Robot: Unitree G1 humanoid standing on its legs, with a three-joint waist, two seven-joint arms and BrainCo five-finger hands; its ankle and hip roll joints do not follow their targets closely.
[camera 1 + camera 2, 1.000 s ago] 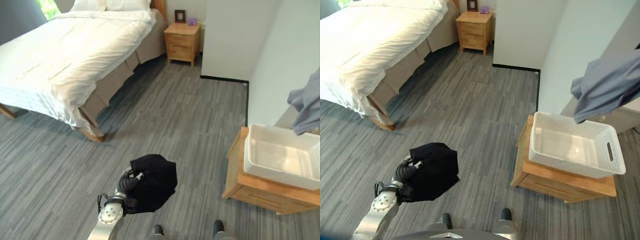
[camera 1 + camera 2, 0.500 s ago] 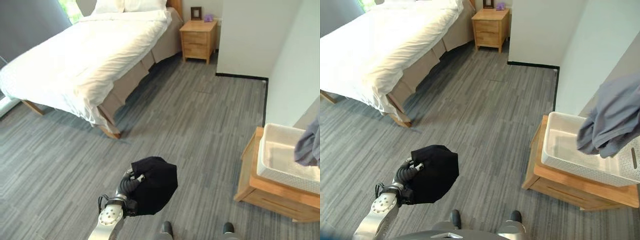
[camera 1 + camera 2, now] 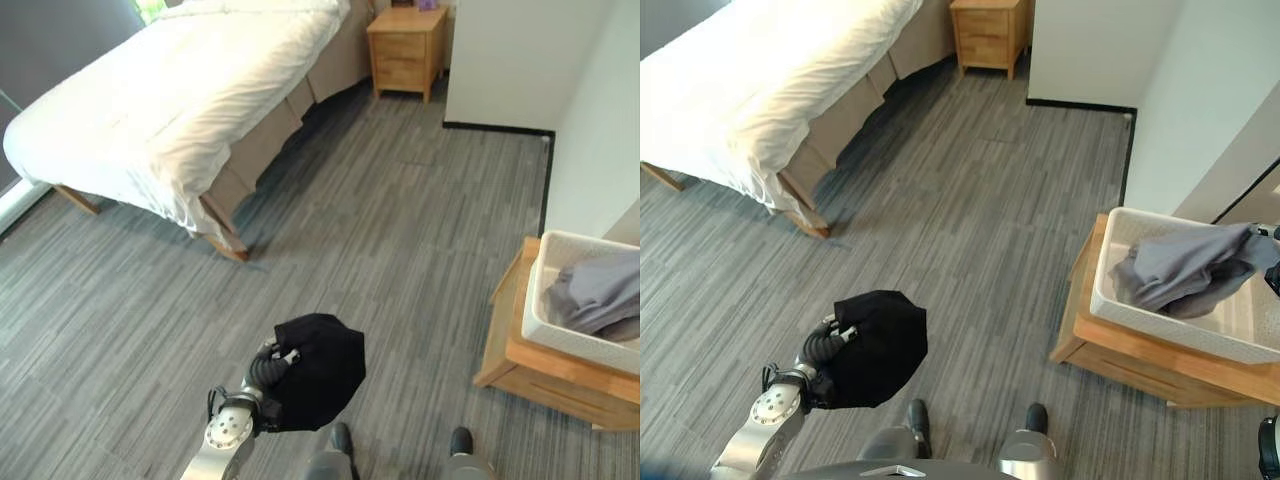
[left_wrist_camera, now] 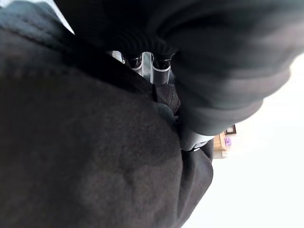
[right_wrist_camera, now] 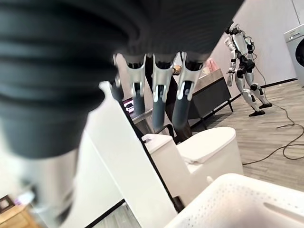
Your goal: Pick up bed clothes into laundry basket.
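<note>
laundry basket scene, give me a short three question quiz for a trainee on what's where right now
1. True or false: the grey garment lies inside the white laundry basket.
2. What does the left hand hold? A) a pillow B) a black garment C) nothing
3. What does the basket stand on?

Key:
1. True
2. B
3. A low wooden stand by the wall; the right hand, fingers straight, is above the basket's rim.

A black cloth (image 3: pixel 318 372) is held in the left hand (image 4: pixel 156 66); the frame edge is cutting off the laundry basket (image 3: pixel 560 335).
</note>
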